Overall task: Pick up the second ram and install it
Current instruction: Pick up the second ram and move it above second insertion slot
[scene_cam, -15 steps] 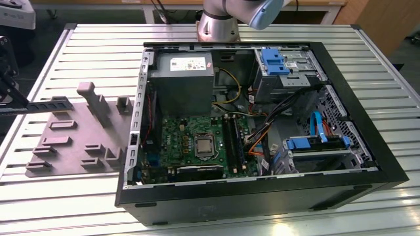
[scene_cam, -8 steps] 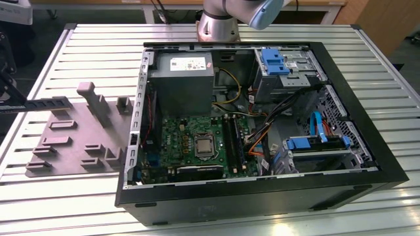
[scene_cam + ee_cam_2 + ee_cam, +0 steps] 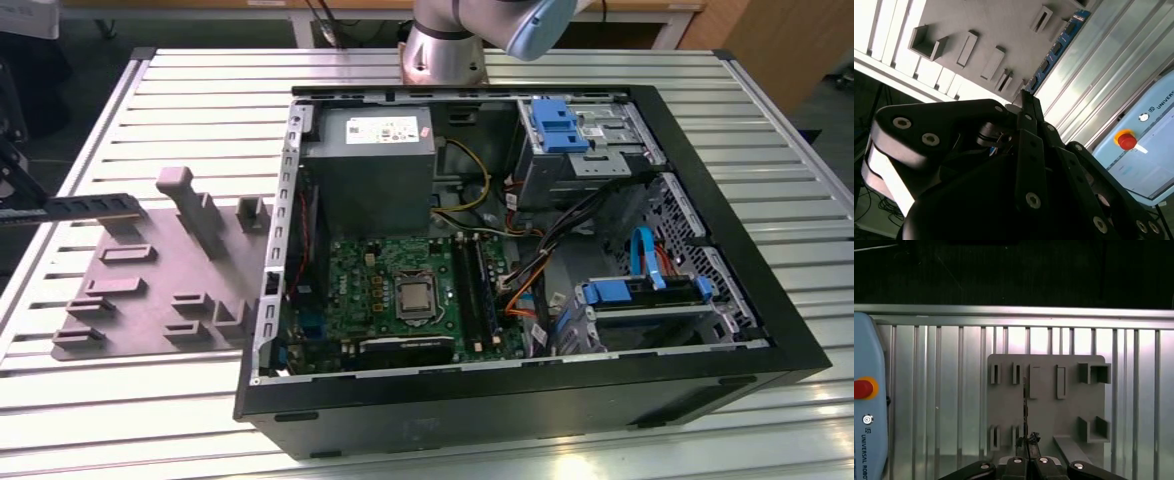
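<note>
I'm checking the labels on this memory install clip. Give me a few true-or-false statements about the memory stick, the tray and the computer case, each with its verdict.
1. The fingers are shut on the memory stick. True.
2. The memory stick is seated in a slot on the motherboard. False: it is held over the grey tray, outside the computer case.
3. The computer case lies open, with its motherboard showing. True.
4. The grey tray sits inside the computer case. False: it lies on the slatted table beside the case, on the exterior view's left.
</note>
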Action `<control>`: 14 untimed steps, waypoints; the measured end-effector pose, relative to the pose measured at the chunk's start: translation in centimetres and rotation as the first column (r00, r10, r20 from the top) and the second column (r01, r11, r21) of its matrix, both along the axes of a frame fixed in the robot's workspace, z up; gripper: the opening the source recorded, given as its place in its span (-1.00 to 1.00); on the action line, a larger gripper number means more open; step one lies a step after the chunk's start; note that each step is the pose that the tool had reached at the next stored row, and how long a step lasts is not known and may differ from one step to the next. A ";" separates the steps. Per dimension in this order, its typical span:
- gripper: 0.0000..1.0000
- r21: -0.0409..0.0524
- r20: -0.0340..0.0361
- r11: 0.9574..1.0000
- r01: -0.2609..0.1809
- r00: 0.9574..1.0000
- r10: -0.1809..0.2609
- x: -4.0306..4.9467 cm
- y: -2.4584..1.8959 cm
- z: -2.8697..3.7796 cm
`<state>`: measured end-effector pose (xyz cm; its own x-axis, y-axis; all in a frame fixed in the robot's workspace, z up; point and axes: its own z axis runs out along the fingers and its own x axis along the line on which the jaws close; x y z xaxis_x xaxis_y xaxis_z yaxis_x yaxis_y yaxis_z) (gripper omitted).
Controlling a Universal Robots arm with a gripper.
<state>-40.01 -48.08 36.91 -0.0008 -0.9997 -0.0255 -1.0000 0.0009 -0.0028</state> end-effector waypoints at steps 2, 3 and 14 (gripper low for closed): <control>-0.77 0.000 0.001 1.000 0.000 1.000 0.000 0.00 0.00 0.20; -0.77 0.000 0.001 1.000 0.000 1.000 0.000 0.00 0.00 0.29; -0.77 0.000 0.006 1.000 0.000 1.000 0.000 0.00 0.01 1.33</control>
